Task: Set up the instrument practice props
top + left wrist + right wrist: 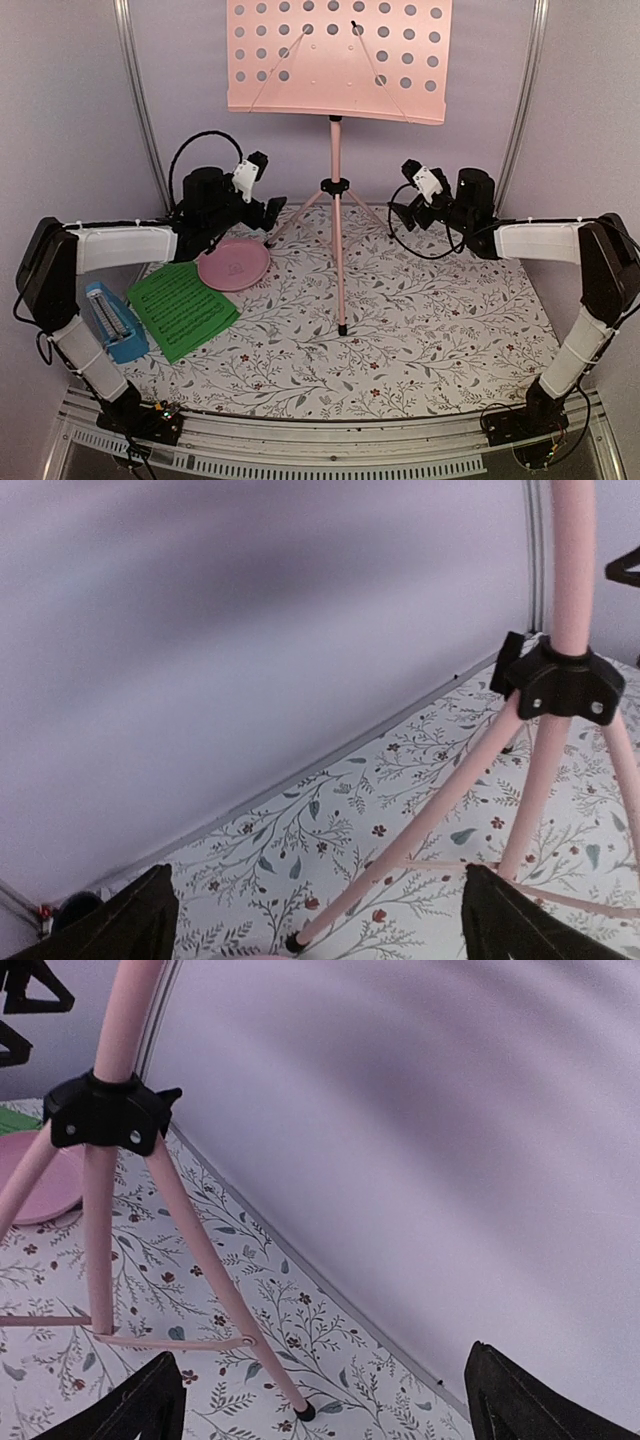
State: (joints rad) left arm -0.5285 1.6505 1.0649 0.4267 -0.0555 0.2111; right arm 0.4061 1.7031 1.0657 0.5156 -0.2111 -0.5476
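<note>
Pink tripod music stand is being shown upright at the far centre of the floral cloth. It is being flanked at its leg hub by the left gripper and the right gripper, jaws wide apart and clamped on nothing. Green sheet-music pages and blue metronome are lying near left, apart from the stand. Judged risk: a splayed leg being caught by a sideways-moving finger, the top-heavy stand being tipped; the metronome being knocked by the left arm above it.
</note>
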